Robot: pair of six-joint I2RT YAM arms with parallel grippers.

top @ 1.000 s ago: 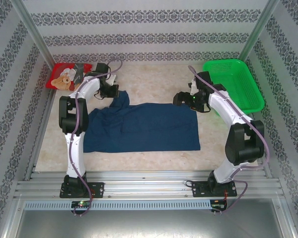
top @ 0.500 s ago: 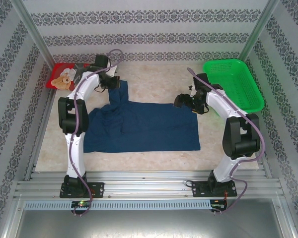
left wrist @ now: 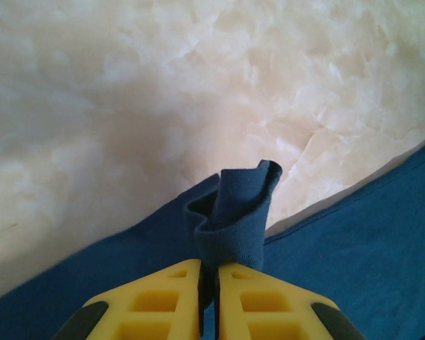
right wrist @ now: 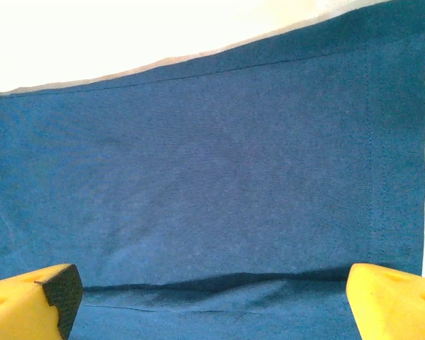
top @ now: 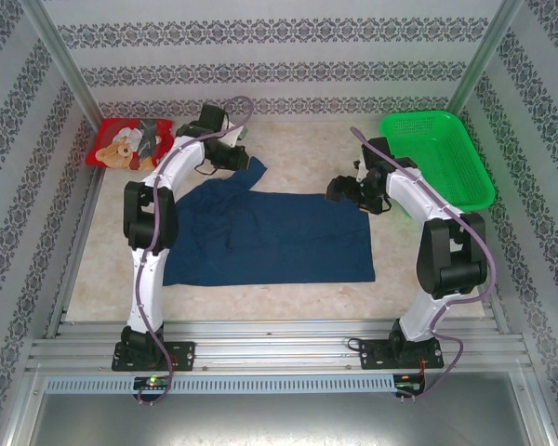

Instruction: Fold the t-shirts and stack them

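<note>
The left claw (left wrist: 209, 278) clamps a raised fold of the navy t-shirt (left wrist: 232, 212).

The left arm (top: 147, 288) and the right arm (top: 426, 203) are alike: smooth white tube-shaped links joined by bulky black joint housings, each rising from a flat black base plate (top: 149, 355). A thin purplish-grey cable (top: 490, 260) runs loosely along each arm, bowing away from the white links in slack loops. The left claw (left wrist: 209, 268) and the right claw (right wrist: 209, 283) have bright yellow moulded plastic fingers, the left's with square hollows in its upper faces, and the right's with a black textured pad (right wrist: 62, 289) on one tip.
</note>
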